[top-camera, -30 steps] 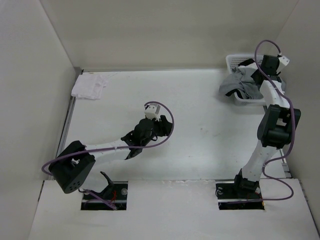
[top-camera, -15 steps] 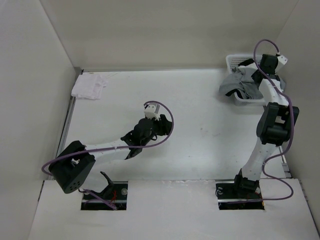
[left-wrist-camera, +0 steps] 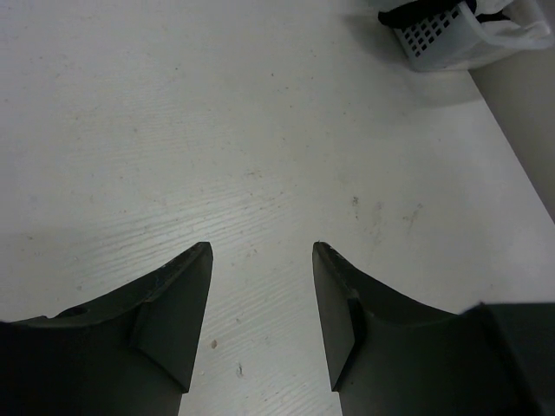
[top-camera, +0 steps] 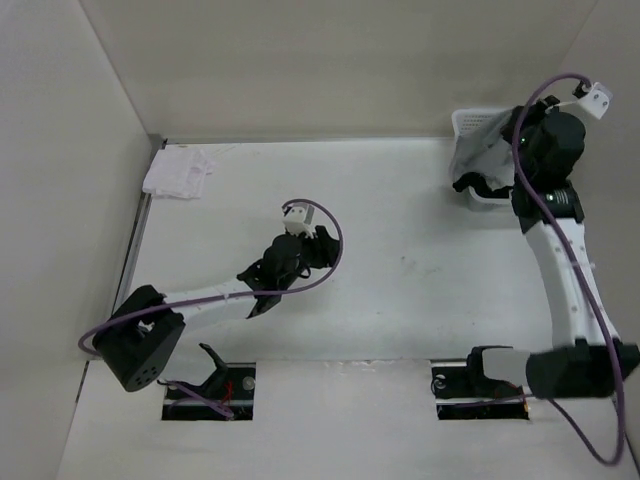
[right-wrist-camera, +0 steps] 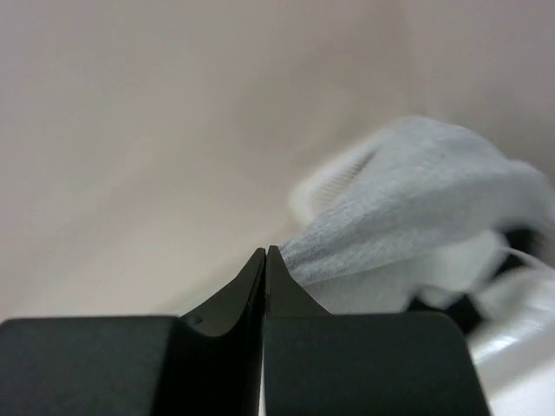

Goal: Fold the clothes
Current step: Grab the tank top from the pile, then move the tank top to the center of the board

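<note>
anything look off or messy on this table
Nothing looks spilled or broken. The only untidy spot is the basket at the far right corner. A black garment hangs over its rim, and the grey garment is bunched over it, pinched in the shut right pincer.

The table [top-camera: 400, 200] is white and flat, with walls on its left, far and right sides. Its top shows faint scuffs and a few small dark specks [left-wrist-camera: 355, 201] near the middle. A white cloth [top-camera: 178, 172] lies in the far left corner, close to the left wall. A white basket [top-camera: 488, 200] with a lattice wall stands in the far right corner, well apart from the cloth. Along the near edge, the left base [top-camera: 218, 378] and right base [top-camera: 478, 378] sit in dark cutouts.
</note>
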### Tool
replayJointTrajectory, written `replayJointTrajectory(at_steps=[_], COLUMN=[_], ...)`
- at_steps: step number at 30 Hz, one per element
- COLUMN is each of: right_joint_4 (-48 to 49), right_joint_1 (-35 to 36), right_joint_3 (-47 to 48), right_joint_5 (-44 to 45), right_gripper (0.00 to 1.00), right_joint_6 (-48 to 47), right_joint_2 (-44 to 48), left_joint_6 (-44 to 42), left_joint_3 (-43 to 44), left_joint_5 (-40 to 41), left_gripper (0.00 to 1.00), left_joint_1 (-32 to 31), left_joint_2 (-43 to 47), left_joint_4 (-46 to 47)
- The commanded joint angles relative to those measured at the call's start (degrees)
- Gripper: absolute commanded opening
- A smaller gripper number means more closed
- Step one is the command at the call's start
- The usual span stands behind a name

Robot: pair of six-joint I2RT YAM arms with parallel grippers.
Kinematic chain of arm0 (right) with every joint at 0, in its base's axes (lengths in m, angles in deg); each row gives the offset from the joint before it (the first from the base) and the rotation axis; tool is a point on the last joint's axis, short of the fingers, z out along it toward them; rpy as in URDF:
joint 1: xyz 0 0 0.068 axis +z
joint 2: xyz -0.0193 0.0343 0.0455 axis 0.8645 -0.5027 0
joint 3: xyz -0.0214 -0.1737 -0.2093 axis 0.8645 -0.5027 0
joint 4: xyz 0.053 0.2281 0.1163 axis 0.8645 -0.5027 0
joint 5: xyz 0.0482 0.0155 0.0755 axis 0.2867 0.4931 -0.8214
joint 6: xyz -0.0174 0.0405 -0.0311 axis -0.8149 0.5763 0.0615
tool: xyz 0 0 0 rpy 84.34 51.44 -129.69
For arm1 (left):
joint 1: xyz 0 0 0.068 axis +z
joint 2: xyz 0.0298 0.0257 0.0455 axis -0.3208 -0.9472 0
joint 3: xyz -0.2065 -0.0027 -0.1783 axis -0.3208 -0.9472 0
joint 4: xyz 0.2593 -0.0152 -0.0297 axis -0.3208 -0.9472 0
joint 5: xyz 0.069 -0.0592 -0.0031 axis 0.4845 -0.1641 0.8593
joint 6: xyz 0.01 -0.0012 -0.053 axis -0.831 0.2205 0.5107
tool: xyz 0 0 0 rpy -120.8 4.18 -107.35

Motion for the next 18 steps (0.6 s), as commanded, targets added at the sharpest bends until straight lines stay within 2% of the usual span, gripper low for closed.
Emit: replayJointTrajectory(at_steps=[1,6,10,14,18], right_joint_4=[7.0,5.8,4.2,5.7,9.5], right_joint_1=[10.3,26.9,32.4,32.6,32.5], right_joint_3=[-0.6,-0.3,-2.7,-7.1,-6.1], right_joint_5=[-3.8,-9.2,-11.0,-14.3,-19.5], right_gripper=[0.00,0.02,0.03,0.04,0.04], right_joint_6=[-0.6,-0.7,0.2,5.1,8.1], right_joint_2=[12.7,21.0,19.0,10.8,-6.2], left_joint_6=[0.3,-0.2,0.3,1.3,4.8], left_joint_3=[1.6,2.7,2.1,0.1,-2.4], left_joint_5=[2.1,6.5,8.7,9.5,8.8], left_gripper=[0.48,0.49,0.49,0.50,0.50], left_joint_1=[1.2,2.6,4.6,6.9,12.5], left_joint_2=[6.9,17.0,24.5,28.7,30.1], left_joint_4=[-0.8,-8.6,-13.1,-16.7,-20.7])
